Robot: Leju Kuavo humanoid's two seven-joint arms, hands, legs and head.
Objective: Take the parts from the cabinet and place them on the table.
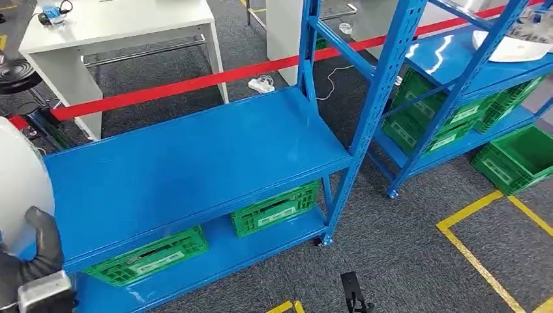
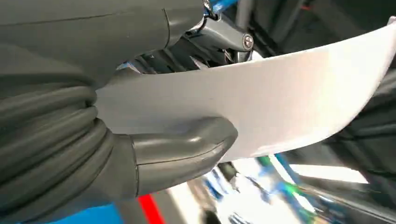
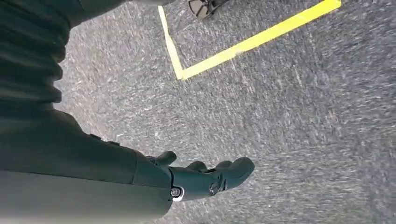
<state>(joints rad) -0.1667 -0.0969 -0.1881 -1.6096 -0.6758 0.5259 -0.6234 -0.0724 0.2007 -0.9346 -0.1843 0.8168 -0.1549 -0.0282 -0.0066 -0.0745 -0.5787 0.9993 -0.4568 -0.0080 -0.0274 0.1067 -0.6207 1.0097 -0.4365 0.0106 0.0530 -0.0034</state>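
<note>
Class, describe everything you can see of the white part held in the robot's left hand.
The white part is a smooth, glossy curved shell, plastic by its look, with a thin edge. The left hand grips it, thumb pressed on its face. In the head view it sits at the far left, in front of the blue shelf.

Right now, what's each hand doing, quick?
Left hand: holding the white part, thumb pressed on its face.
Right hand: holding nothing, hanging over the grey floor, fingers apart.
</note>
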